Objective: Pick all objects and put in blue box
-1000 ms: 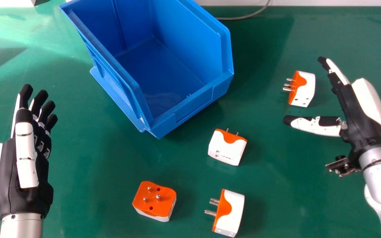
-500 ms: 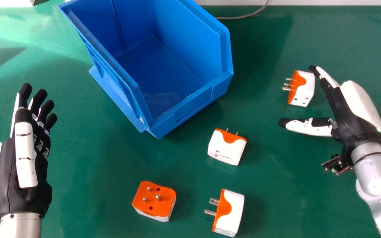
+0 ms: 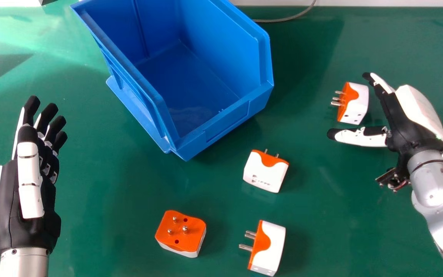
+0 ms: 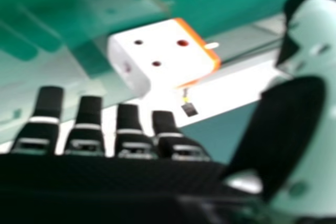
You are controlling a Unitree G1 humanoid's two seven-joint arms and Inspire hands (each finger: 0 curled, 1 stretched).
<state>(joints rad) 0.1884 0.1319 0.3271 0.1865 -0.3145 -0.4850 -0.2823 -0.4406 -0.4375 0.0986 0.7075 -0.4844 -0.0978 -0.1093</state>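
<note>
At far left, see the left hand point(image 3: 9, 204) above the tabletop point(image 3: 106, 181), fingers open and extended. Next find the blue box point(image 3: 227, 120) on the tabletop. Then, near the front, see a plug adapter point(image 3: 181, 232) lying pins up; further right, a second adapter point(image 3: 269, 246) with pins pointing left and, beyond it near the box, a third adapter point(image 3: 264, 173) with pins facing away. Towards the right, find a fourth adapter point(image 3: 357, 104), pins left, just beside the right hand point(image 3: 402, 132), fingers extended, thumb apart; cannot tell about contact.

Left hand point(image 3: 30, 182) and right hand point(image 3: 404, 125) open, fingers point(image 4: 128, 117) extended
</note>
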